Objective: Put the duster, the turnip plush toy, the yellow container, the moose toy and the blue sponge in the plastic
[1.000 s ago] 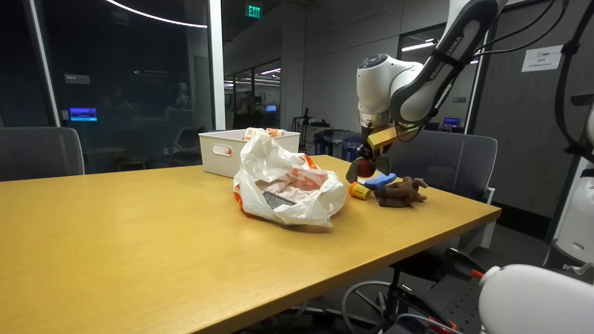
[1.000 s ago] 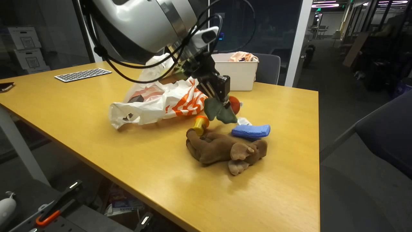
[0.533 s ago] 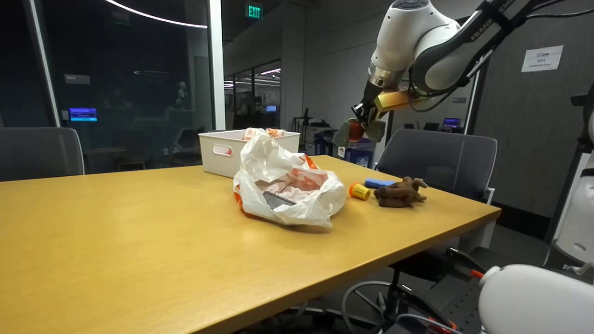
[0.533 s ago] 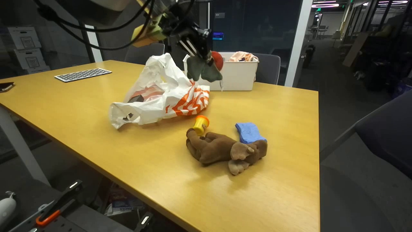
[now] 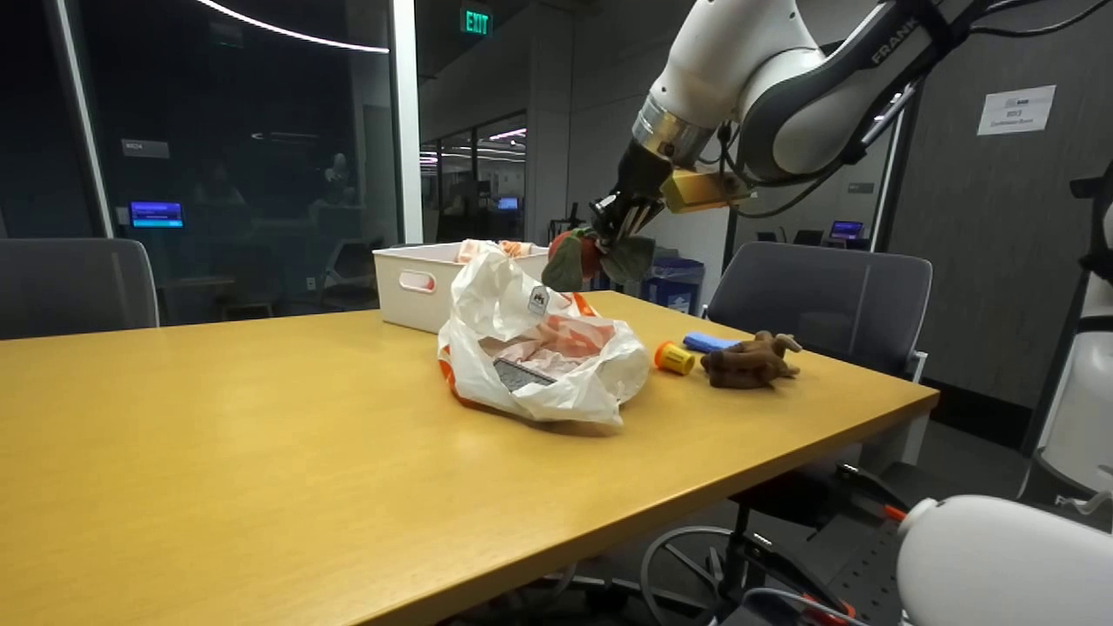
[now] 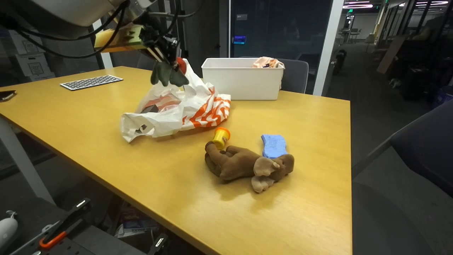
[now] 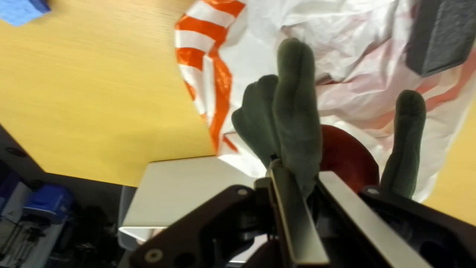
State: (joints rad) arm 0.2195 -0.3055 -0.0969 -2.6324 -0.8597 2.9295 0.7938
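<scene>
The turnip plush toy [image 5: 581, 252], red with green leaves, hangs in the air from my gripper [image 7: 301, 173], which is shut on a leaf. Below it in the wrist view lies the plastic [image 7: 202, 41], a white bag with orange stripes, its mouth gaping. A dark grey block [image 7: 440, 41] inside the bag looks like the duster. On the table, the yellow container [image 6: 221, 138] with its orange lid lies tipped beside the moose toy [image 6: 237, 164], which is on its side. The blue sponge [image 6: 274, 146] rests flat just behind the moose's head.
Behind the bag stands a white box [image 6: 240, 83] with a patterned cloth [image 6: 268, 62] in it. A keyboard [image 6: 91, 82] and a dark phone-like object [image 6: 7, 95] lie farther off on the table [image 5: 261, 435]. Chairs [image 5: 826, 304] stand around it.
The turnip plush toy, gripped by its leaf, has risen from beside the sponge and travelled over toward the bag. The sponge, tipped up a second ago, now lies flat.
</scene>
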